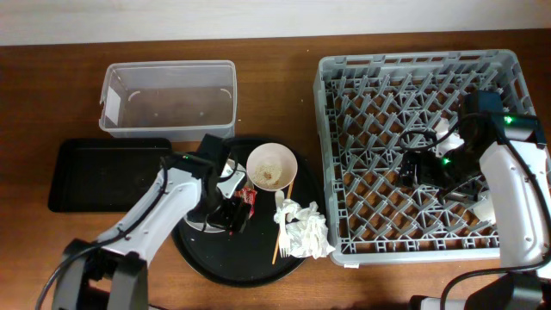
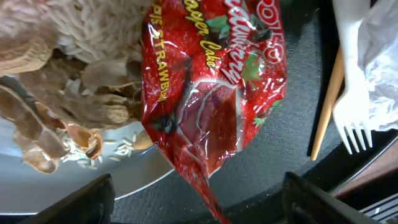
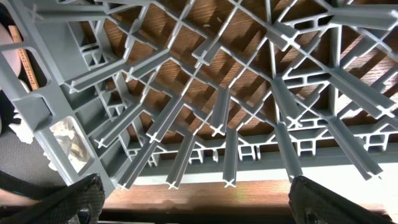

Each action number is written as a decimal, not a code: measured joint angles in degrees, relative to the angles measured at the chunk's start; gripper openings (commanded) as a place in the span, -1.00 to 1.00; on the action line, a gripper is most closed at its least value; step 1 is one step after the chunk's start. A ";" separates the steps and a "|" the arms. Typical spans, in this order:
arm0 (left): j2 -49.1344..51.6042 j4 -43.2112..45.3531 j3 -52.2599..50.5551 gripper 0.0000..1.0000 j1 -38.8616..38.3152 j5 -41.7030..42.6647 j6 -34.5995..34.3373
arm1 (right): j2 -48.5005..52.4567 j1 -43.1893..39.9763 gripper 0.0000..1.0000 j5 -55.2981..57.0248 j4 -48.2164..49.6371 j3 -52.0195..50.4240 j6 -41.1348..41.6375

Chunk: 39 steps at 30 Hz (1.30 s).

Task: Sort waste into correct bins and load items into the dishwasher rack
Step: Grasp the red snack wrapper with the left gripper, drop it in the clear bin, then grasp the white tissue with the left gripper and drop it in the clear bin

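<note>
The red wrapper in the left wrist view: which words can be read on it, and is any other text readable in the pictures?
"opper Cake": yellow script on the red wrapper, first letters cut off.
"STRAWB": small yellow print along its left edge, the rest folded away.
Large script ending in "berry": crinkled, only partly readable.
On the clear tub, the white label: too small to read.

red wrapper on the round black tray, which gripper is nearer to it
Left. The left gripper hangs open directly over the red wrapper; the right gripper is far off, across the table, above the dishwasher rack.
</note>
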 measured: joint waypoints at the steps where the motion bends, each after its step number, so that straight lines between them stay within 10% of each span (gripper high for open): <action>1: 0.28 0.02 0.00 -0.39 0.00 0.11 -0.24 | 0.00 0.00 0.97 0.07 0.00 0.00 0.00; 9: 0.28 2.05 0.00 -0.99 0.00 0.13 -0.44 | 0.00 0.00 0.97 0.46 -0.02 0.00 -0.04; 18: -0.79 -2.80 17.38 -0.99 0.02 -9.99 -0.46 | 0.00 0.00 0.97 0.61 0.13 -0.04 -0.04; 26: 3.26 24.37 21.64 -0.96 14.08 -15.17 -0.46 | 0.02 0.00 0.97 0.63 0.22 -0.26 0.00; 27: 7.02 27.04 21.75 -0.72 14.19 -15.17 -0.44 | 0.02 0.04 0.97 0.66 0.24 -0.26 -0.04; 29: 12.59 31.63 21.70 0.73 14.23 -15.10 -0.42 | 0.02 0.04 0.97 0.63 0.33 -0.31 -0.02; 30: 13.60 32.11 21.64 0.99 14.23 -15.13 -0.33 | 0.02 0.04 0.97 0.63 0.35 -0.31 -0.02; 39: 1.36 1.84 23.47 0.99 0.70 5.03 -1.42 | 0.02 0.09 0.97 0.63 0.33 -0.35 -0.04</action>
